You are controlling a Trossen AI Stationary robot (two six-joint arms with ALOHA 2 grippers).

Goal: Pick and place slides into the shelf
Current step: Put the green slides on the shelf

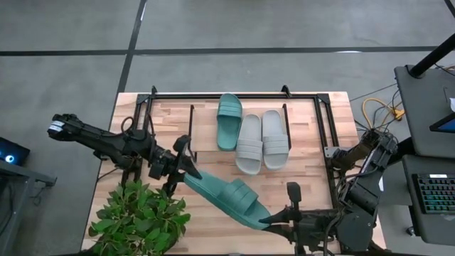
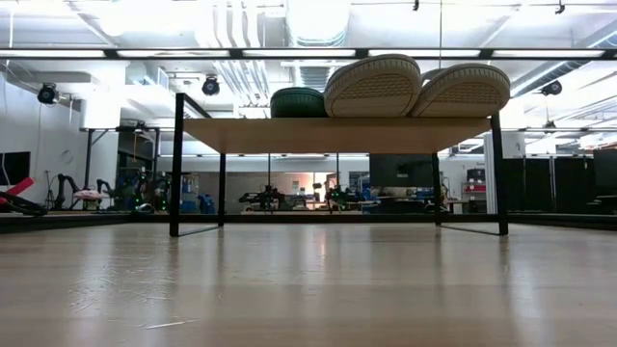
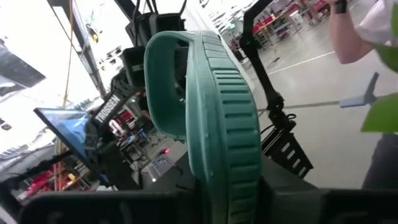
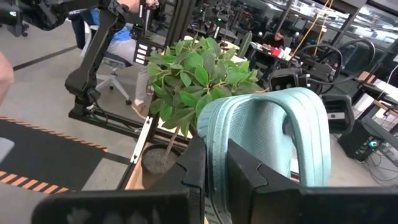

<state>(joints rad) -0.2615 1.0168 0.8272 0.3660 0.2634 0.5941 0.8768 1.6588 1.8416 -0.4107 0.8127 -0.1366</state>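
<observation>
Both grippers are holding the same teal slide [image 1: 226,198] at once, one at each end, above the wooden table [image 1: 313,188]. In the high view the left gripper [image 1: 186,169] is gripping the slide's end nearest the potted plant [image 1: 138,217], while the right gripper [image 1: 276,217] is gripping the opposite end near the table's front edge. The slide is lying diagonally between them, strap side up.

In the left wrist view the left gripper's jaws are closed narrowly on the slide's edge, the ribbed footbed [image 3: 227,118] rising away from the fingers. In the right wrist view the right gripper's fingers [image 4: 198,165] are pinching the sole edge likewise, with the strap [image 4: 298,134] arching beside them and the plant standing beyond.

On the shelf [image 1: 309,117] three slides are resting: one teal slide [image 1: 229,121] and two grey slides [image 1: 261,141] lying side by side, touching each other, just beside the teal one. The low view is showing their soles over the edge of the shelf board [image 2: 337,135], which is standing on thin black legs [image 2: 176,164].
</observation>
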